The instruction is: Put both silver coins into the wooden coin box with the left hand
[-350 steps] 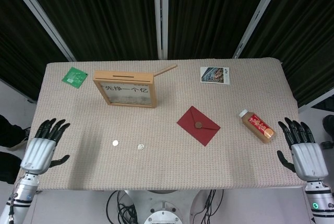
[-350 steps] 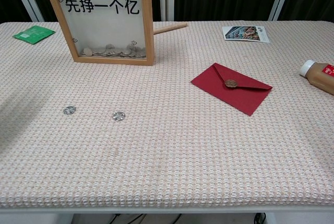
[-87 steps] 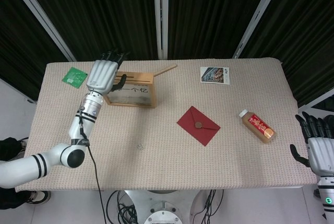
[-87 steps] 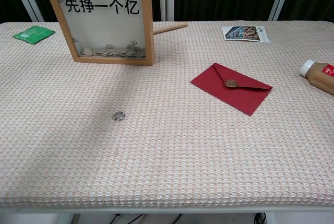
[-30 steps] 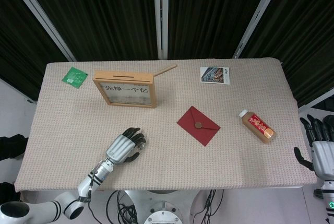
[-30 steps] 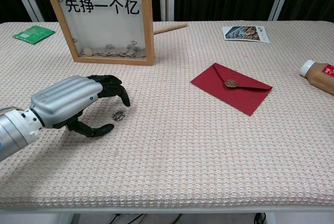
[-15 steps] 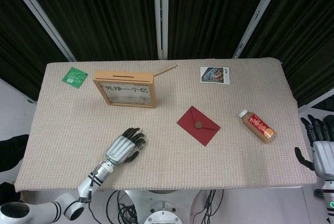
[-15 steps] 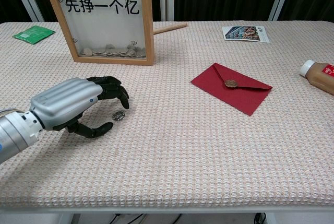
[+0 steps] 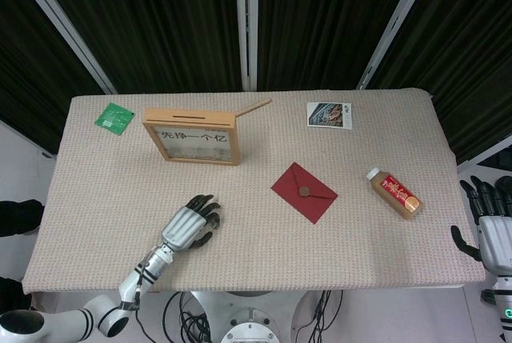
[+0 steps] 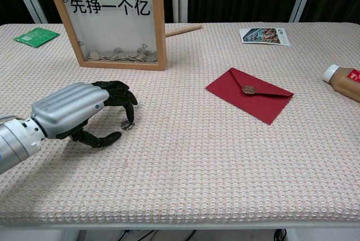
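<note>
Woven beige cloth covered the table (image 9: 360,231), where the left hand (image 10: 76,112) lay low, palm down, fingers curled over the silver coin (image 10: 128,124), fingertips touching it but not visibly grasping it. Behind stood the wooden coin box (image 10: 112,19); a red envelope (image 10: 248,94) lay to the right, and the right hand (image 9: 490,227) hung released off the table's edge.

head overhead, chest low front, shared table (image 9: 376,263)

light: bright, even, from overhead | shadows: soft, faint | focus: sharp both views | backdrop: dark curtains
</note>
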Available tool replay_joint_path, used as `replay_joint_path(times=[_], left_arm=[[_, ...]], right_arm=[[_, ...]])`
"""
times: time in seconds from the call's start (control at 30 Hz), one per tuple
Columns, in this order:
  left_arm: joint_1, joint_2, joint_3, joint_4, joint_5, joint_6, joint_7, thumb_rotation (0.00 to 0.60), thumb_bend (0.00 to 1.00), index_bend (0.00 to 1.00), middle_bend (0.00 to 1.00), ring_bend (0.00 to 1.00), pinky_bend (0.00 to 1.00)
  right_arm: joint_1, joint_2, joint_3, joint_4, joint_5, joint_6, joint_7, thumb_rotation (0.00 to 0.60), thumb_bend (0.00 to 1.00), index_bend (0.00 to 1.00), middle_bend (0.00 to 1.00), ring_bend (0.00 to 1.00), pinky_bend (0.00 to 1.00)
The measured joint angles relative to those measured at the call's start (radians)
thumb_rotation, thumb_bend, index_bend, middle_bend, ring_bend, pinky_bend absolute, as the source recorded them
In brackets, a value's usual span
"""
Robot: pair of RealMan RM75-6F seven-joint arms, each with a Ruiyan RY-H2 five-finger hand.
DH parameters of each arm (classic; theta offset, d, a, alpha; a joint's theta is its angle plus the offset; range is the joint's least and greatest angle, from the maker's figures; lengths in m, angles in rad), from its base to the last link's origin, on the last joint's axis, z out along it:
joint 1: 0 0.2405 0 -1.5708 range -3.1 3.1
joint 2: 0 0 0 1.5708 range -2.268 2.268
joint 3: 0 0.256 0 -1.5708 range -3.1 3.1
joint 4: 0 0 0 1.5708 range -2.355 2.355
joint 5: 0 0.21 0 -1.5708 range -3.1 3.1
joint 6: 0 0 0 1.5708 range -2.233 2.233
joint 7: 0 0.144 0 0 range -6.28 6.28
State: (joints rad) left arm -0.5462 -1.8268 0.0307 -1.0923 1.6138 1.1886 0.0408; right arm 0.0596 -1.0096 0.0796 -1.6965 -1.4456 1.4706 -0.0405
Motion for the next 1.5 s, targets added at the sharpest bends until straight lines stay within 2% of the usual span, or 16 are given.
replay_joint_path(times=[0.8,1.1,1.5], left_arm=[[-0.009,-0.014,-0.004,0.019,-0.004,-0.02,-0.001,0.6,0.26,0.39,0.2,0.07,0.15],[-0.023,-0.033,-0.021,0.045,-0.008,-0.025,0.009,0.6,0.26,0.4,0.21,0.07,0.15],[-0.021,-0.068,-0.035,0.099,0.003,0.031,-0.007,0.6,0.27,0.42,0.26,0.1,0.17]], right_arm=[[-0.001,0.004,0.002,0.006,0.006,-0.004,0.012,0.6,0.33,0.0,0.0,0.0,0.0],[-0.002,0.005,0.001,0.008,0.004,-0.003,0.017,0.6,0.33,0.0,0.0,0.0,0.0],[-0.002,0.006,0.001,0.009,0.005,-0.006,0.019,0.6,0.33,0.0,0.0,0.0,0.0]])
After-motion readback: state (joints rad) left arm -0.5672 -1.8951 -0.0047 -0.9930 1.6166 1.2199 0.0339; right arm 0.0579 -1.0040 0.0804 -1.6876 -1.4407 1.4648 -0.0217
